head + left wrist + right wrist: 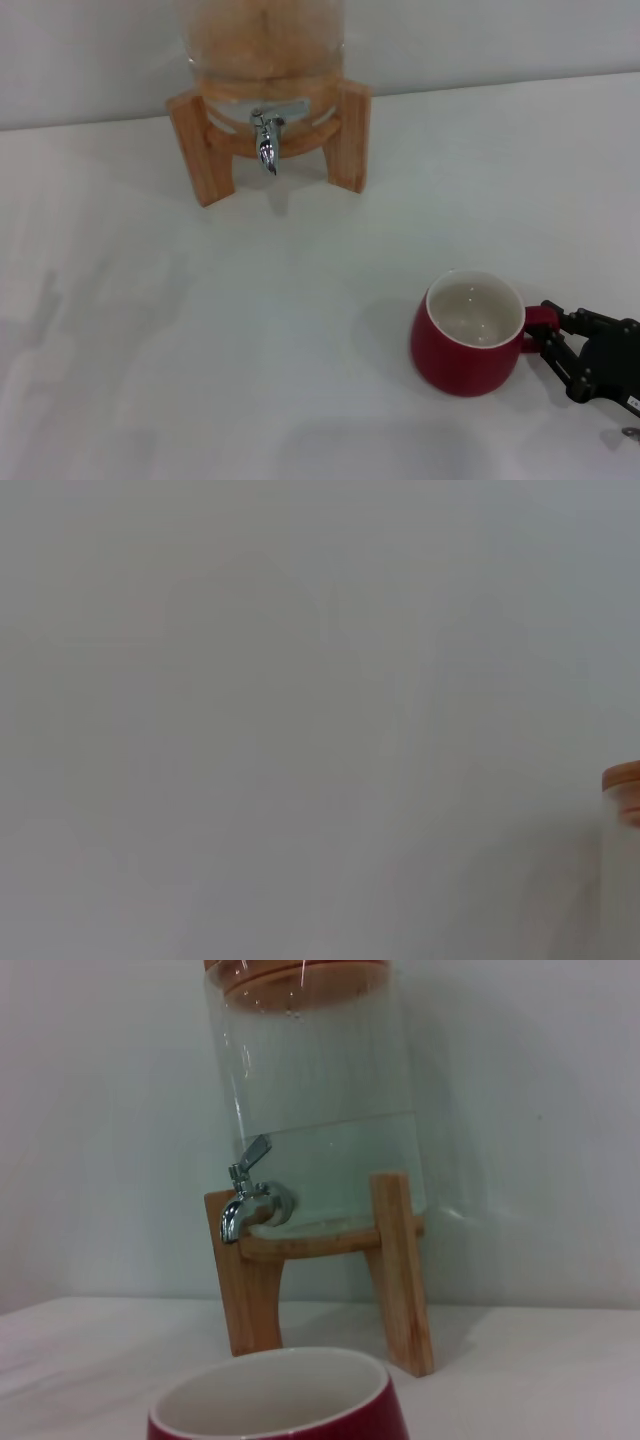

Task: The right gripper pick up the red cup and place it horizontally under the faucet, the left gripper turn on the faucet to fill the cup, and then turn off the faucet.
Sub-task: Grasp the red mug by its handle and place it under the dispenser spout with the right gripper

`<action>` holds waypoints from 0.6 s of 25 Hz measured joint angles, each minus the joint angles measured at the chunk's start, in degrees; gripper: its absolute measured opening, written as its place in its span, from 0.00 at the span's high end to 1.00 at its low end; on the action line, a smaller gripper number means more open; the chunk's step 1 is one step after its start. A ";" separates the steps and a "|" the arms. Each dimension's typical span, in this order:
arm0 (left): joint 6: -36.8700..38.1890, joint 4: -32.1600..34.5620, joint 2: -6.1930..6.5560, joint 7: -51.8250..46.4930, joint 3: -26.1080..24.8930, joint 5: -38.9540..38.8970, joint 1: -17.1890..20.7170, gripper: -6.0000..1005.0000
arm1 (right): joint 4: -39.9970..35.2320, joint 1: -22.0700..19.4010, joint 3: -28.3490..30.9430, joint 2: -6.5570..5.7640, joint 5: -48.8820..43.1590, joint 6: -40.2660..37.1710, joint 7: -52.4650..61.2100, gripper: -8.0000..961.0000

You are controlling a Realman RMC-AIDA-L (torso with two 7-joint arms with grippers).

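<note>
right gripper [548, 335] open, jaws straddling the handle of the red cup [467, 333], not clamped yet. Cup upright on table [300, 300], directly ahead of the claw; faucet [266, 140] well beyond it, off to the claw's left. Close squarely on the handle, then lift straight. left gripper not visible.

A white table [200, 330] carries two things. The wooden stand [205, 150] sits at the far edge by the wall, legs planted on the top. The red cup [468, 340] stands upright on the near right, well apart from it.
</note>
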 joint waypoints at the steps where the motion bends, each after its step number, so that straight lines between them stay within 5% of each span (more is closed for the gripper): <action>1: 0.00 0.00 0.00 0.00 0.00 0.00 0.00 0.14 | -0.02 0.01 -0.01 0.00 -0.03 -0.01 0.01 0.80; 15: 0.00 -0.15 0.00 0.00 -0.01 0.00 -0.09 0.14 | -0.61 0.04 -0.17 0.00 -0.10 -0.08 0.55 0.80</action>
